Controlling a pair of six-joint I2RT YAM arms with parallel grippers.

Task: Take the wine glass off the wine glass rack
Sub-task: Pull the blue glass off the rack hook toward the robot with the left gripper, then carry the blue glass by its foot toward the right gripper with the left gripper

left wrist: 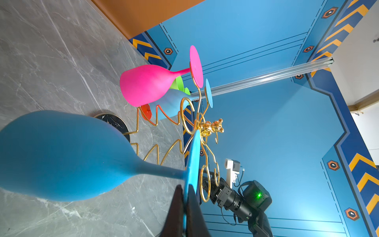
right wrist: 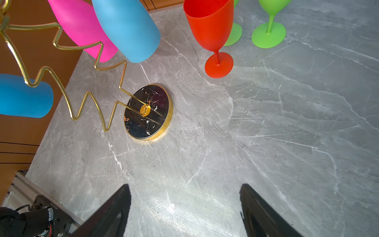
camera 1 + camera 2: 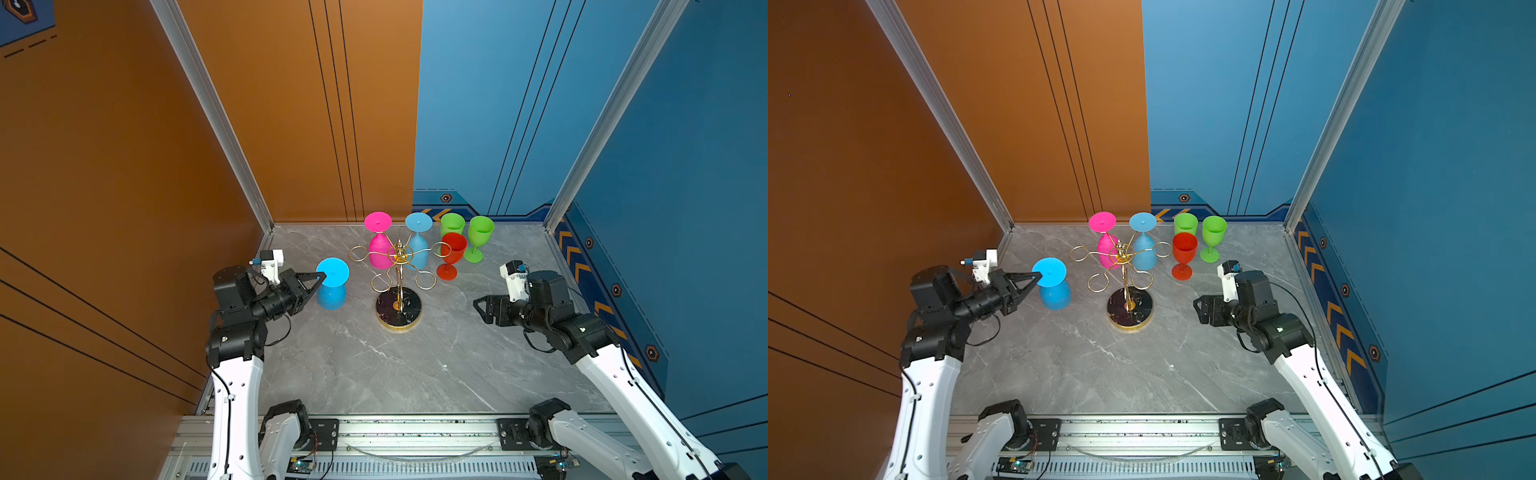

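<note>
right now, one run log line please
left gripper: shut on blue wine glass foot | glass: off wine glass rack | right gripper: open, empty

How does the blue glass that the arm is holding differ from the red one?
The blue glass hangs upside down, pinched at its foot rim by the left gripper; the red glass stands upright on the table, untouched. Blue's bowl is rounded, and so is red's. Both are stemmed and off the rack.
</note>
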